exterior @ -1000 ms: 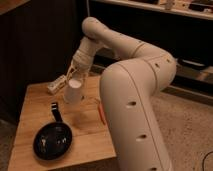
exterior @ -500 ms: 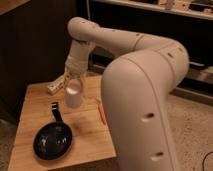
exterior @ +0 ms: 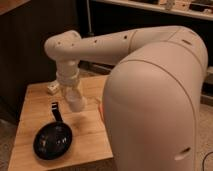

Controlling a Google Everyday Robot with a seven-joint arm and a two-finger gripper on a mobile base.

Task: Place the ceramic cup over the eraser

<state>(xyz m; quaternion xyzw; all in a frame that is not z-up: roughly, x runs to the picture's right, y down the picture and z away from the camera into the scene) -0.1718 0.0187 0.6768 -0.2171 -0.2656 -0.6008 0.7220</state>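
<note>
My gripper (exterior: 73, 96) hangs from the white arm over the middle of the wooden table (exterior: 33, 107). It is shut on the ceramic cup (exterior: 76, 103), a plain white tapered cup held well above the tabletop, a little beyond the pan's handle. The eraser is hidden; I cannot see it under or beside the cup.
A black frying pan (exterior: 52, 141) lies at the table's front left, handle pointing back toward the cup. A white labelled bottle (exterior: 52, 88) lies at the back left, behind the gripper. A sliver of orange carrot (exterior: 99, 112) shows by my arm, which hides the table's right side.
The arm has swung closer to the camera and fills more of the view. The gripper with the cup has moved slightly toward the front of the table.
</note>
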